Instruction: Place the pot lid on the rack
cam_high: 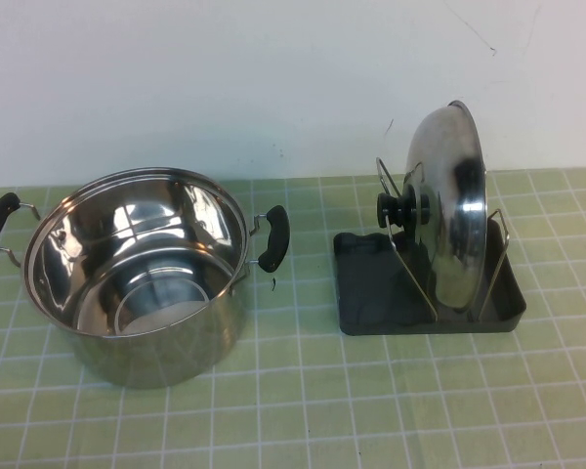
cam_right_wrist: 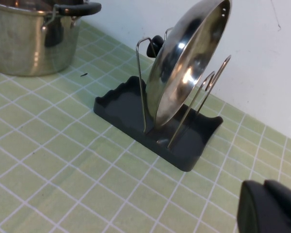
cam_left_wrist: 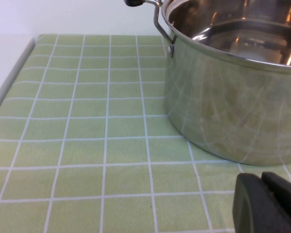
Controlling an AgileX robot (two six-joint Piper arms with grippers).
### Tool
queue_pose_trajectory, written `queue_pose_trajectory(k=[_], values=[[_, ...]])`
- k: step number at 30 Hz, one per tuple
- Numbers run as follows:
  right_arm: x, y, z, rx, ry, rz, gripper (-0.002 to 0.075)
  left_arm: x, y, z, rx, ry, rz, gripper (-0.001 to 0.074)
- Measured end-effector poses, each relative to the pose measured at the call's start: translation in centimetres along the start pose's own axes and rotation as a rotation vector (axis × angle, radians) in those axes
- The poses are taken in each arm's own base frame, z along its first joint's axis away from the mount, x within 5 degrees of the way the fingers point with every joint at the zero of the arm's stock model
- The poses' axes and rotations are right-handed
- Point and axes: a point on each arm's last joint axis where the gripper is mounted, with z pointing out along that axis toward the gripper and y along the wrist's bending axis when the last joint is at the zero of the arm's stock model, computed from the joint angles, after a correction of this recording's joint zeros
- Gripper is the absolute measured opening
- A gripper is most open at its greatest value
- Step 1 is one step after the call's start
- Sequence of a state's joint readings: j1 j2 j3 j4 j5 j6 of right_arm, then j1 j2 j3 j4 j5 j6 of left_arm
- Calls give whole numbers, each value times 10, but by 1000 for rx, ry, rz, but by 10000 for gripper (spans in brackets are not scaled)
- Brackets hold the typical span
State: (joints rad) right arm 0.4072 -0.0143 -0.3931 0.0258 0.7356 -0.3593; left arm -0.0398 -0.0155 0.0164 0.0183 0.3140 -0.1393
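The shiny steel pot lid (cam_high: pixel 451 205) stands on edge in the dark grey rack (cam_high: pixel 371 293), held between its wire loops, with its black knob (cam_high: pixel 398 208) facing the pot. In the right wrist view the lid (cam_right_wrist: pixel 184 63) leans in the rack (cam_right_wrist: pixel 121 109). My right gripper (cam_right_wrist: pixel 264 187) is shut and empty, high over the mat, well back from the rack. My left gripper (cam_left_wrist: pixel 262 182) is shut and empty, just in front of the pot's wall (cam_left_wrist: pixel 233 107). Neither gripper shows in the high view.
A deep steel pot (cam_high: pixel 137 274) with two black side handles stands on the left of the green tiled mat (cam_high: pixel 371 410). A white wall runs behind the table. The mat's left edge (cam_left_wrist: pixel 9 77) shows in the left wrist view.
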Motion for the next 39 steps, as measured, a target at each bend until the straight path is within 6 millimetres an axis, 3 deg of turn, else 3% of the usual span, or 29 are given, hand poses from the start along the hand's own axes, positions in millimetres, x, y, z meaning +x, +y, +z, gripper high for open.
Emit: queue_pose_trajectory(k=[18, 25, 30, 39], values=[[0, -1, 0, 9, 1, -8, -1, 0, 0, 0, 0, 0, 4, -2], [3, -8, 4, 210, 30, -11, -1, 0, 0, 0, 0, 0, 4, -2], [24, -11, 21, 403, 81, 60, -1, 0, 0, 0, 0, 0, 4, -2], [72, -5, 48, 469, 184, 159, -1, 0, 0, 0, 0, 0, 4, -2]])
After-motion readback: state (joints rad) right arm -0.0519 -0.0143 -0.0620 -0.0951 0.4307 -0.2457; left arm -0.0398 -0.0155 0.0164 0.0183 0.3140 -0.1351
